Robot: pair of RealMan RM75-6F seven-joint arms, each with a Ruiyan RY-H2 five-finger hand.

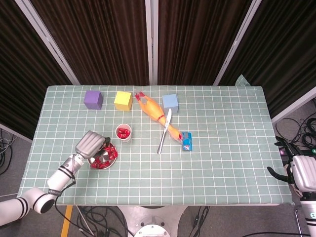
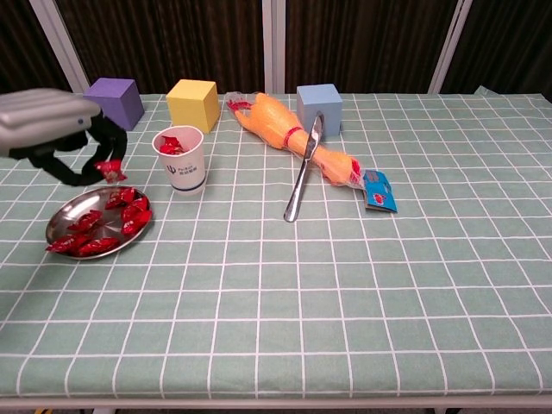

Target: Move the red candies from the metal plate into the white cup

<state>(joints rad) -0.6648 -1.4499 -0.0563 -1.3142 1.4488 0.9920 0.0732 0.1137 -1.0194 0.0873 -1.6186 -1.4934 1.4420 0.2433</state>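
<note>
A metal plate (image 2: 72, 212) with several red candies (image 2: 126, 216) lies near the table's front left. The white cup (image 2: 182, 160) stands just behind and to the right of it, with red candies inside. My left hand (image 2: 57, 129) hovers above the plate's far edge and pinches one red candy (image 2: 110, 168) in its fingertips, left of the cup. In the head view the left hand (image 1: 91, 144) covers the left part of the plate (image 1: 116, 153), beside the cup (image 1: 123, 132). My right hand (image 1: 300, 173) hangs beyond the table's right edge, fingers apart, holding nothing.
Along the back stand a purple cube (image 2: 114, 103), a yellow cube (image 2: 192, 103) and a blue cube (image 2: 318, 107). An orange rubber chicken (image 2: 289, 131) lies diagonally, with a knife (image 2: 302, 171) across it and a blue packet (image 2: 379, 191) at its end.
</note>
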